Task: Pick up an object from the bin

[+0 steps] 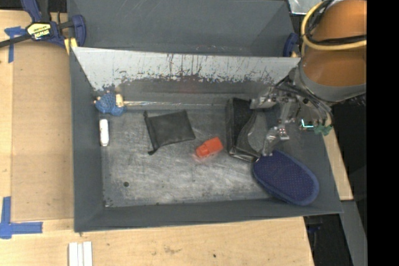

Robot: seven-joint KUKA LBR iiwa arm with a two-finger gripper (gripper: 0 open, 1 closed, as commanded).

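My gripper (269,141) hangs at three o'clock in the bin (87,152), over a black folded case (239,124). I cannot tell how wide it stands. The case looks light and limp, so I'd pinch its six-o'clock edge, clear of the blue oval pad (287,179).

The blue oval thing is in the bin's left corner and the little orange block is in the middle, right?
Not quite. The blue oval thing lies in the right near corner of the bin, not the left. The little orange block is in the middle, as the camera view shows.
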